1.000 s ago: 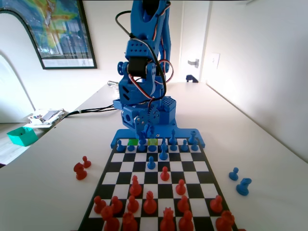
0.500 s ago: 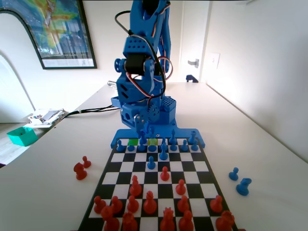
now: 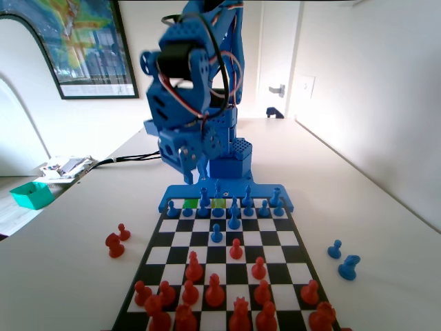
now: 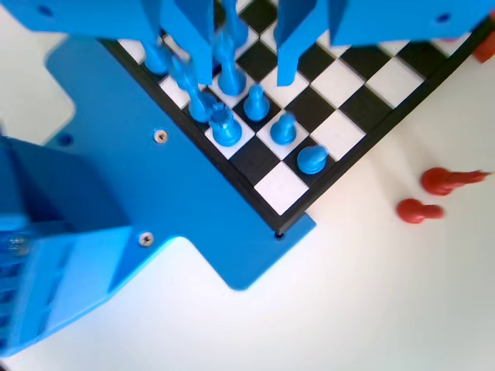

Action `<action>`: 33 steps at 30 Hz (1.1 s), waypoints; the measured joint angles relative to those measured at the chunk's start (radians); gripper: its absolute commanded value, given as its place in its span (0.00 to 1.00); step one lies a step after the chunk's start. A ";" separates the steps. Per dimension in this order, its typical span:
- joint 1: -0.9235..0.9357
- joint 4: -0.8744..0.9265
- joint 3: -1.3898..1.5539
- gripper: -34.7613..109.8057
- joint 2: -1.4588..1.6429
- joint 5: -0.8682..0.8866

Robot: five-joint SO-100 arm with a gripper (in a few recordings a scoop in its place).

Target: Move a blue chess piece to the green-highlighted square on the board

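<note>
The blue arm's gripper (image 4: 247,58) hangs raised above the board (image 3: 289,241) near its bracket edge — jaws apart, nothing between them — while the green-highlighted square (image 3: 190,204) sits in the far row in the fixed view, just left of a blue piece (image 3: 204,198).

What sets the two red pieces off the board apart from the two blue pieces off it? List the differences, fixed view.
1. Colour: the red pair is red, and the blue pair is blue like the arm's own side.
2. Side: the red pair sits left of the board, the blue pair right of it.
Shared: both pairs rest on the white table, off the squares, each with a small pawn beside a bulkier piece.
</note>
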 measured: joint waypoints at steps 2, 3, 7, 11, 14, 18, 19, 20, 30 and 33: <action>0.000 0.084 -0.049 0.34 0.011 0.000; 0.000 0.123 -0.075 0.34 0.015 0.006; -0.003 0.238 -0.132 0.34 0.044 0.097; -0.044 0.249 -0.140 0.33 0.060 0.265; -0.075 0.201 -0.114 0.33 0.060 0.431; -0.112 0.081 -0.029 0.34 0.060 0.621; -0.120 0.044 -0.006 0.34 0.060 0.660; -0.127 0.017 0.017 0.34 0.060 0.681; -0.212 -0.118 0.138 0.35 0.058 0.726; -0.245 -0.120 0.138 0.35 0.058 0.687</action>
